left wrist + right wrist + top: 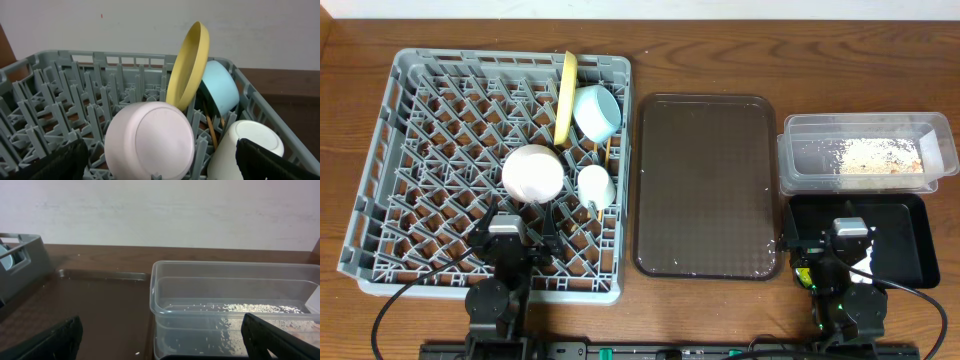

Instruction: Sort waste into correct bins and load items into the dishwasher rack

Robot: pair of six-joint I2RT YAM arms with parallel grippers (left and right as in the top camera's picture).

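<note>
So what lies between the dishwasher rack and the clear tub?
Only the dark brown tray lies between the dishwasher rack and the clear tub, as the overhead view shows.

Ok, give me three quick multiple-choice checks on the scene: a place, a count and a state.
1. The white bowl sits in the rack: A mouth up, B inside another bowl, C base up.
2. Plates, bowls and cups in the rack, together: A two, B four, C six.
3. The rice scraps lie in: A the clear tub, B the rack, C the white bowl.
Answers: C, its foot ring faces up; B, yellow plate, light blue bowl, white cup and white bowl; A, grains show through the tub's walls.
</note>
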